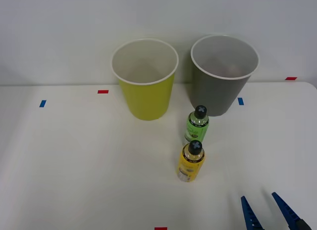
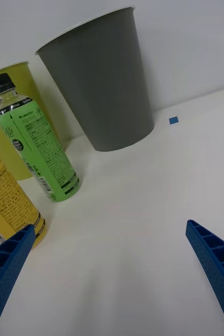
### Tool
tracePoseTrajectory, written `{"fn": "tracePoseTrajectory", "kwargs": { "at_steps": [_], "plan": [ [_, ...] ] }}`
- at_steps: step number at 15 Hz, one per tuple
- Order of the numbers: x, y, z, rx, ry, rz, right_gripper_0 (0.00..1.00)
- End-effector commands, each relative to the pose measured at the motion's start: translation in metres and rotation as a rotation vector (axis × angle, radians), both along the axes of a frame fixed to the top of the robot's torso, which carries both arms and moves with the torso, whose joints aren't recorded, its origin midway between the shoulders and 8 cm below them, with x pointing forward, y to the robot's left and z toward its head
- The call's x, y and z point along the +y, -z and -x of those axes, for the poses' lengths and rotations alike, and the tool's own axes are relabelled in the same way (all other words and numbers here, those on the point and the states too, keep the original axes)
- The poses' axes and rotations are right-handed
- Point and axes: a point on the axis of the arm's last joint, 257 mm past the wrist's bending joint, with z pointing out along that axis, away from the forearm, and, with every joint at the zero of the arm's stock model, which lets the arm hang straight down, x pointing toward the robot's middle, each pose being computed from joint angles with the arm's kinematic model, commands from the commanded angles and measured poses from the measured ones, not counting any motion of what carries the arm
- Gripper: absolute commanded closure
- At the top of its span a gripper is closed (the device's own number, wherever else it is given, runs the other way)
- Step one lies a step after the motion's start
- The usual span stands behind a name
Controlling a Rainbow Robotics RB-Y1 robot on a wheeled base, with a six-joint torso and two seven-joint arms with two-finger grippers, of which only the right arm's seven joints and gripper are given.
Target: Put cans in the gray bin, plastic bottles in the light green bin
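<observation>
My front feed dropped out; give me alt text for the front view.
Two capped bottles stand upright mid-table, yellow bottle nearer, green bottle behind it. Beyond them stand the light green bin and, to its right, the gray bin. The open right hand sits near-right.

You have two bins on the table: one light green bin (image 1: 144, 81) and one gray bin (image 1: 223, 76). You have two plastic bottles, one green-labelled bottle (image 1: 197, 124) and one yellow-labelled bottle (image 1: 191, 161), each with a black cap. Tape marks on the table count two red, two blue, plus one red at the near edge.
</observation>
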Motion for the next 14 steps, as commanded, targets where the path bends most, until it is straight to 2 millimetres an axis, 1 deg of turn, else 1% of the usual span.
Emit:
{"fn": "tracePoseTrajectory", "kwargs": {
  "at_steps": [1,14],
  "plan": [
    [0.0000,0.0000,0.0000,0.000,0.000,0.000,0.00],
    [0.0000,0.0000,0.0000,0.000,0.000,0.000,0.00]
  ]
}}
